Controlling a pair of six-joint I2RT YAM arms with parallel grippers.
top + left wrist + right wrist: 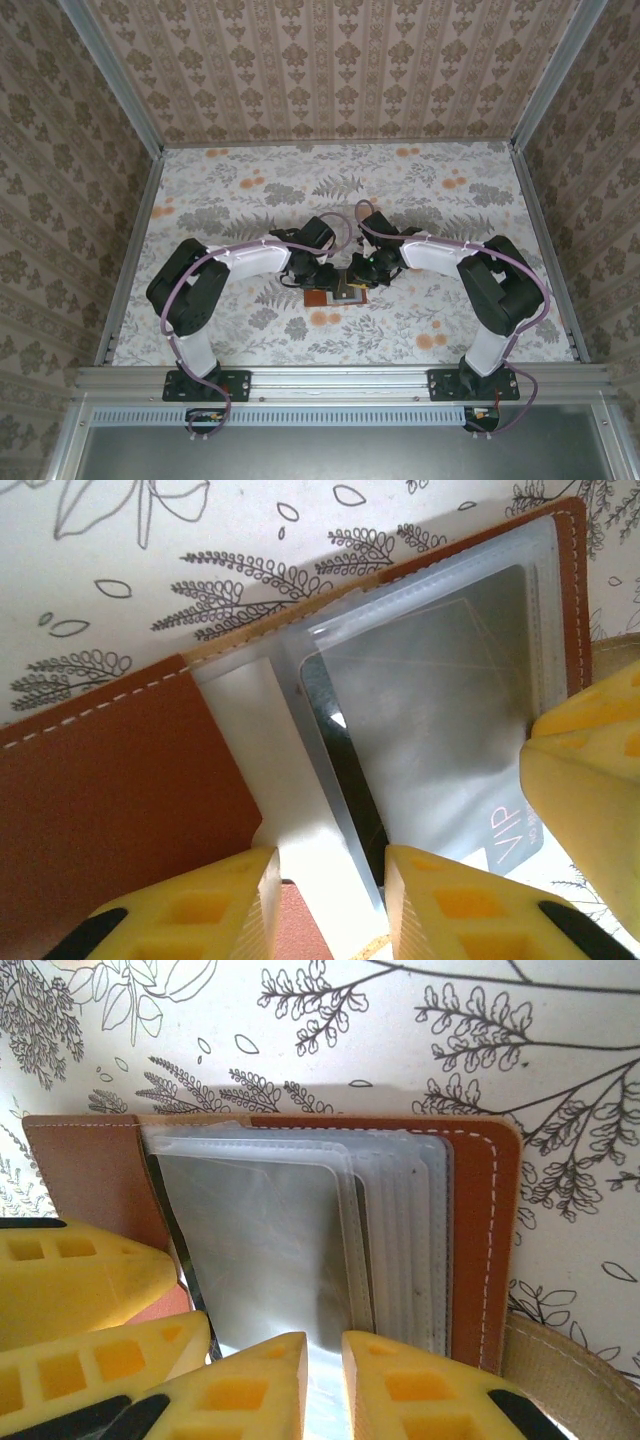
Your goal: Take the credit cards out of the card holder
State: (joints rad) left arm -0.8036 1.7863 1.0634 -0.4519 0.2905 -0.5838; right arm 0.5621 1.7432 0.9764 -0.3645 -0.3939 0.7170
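The brown card holder (pixel 316 297) lies open on the floral table between both arms. Its clear sleeves (pixel 400 1230) fan out over the brown cover (pixel 110 780). A dark credit card (pixel 450 710) marked VIP sits inside a sleeve, with its bare edge sticking out. My left gripper (pixel 330 865) stands open astride a white sleeve flap (pixel 262 740) at the spine. My right gripper (pixel 323 1350) is nearly closed, pinching the lifted front sleeve (pixel 260 1230). In the top view the left gripper (pixel 325 275) and right gripper (pixel 362 272) meet over the holder.
A tan strap (pixel 560 1360) trails from the holder's right edge. Patterned walls and metal rails (pixel 135 250) enclose the table. The left gripper's yellow fingers (pixel 70 1280) crowd the holder's left side in the right wrist view.
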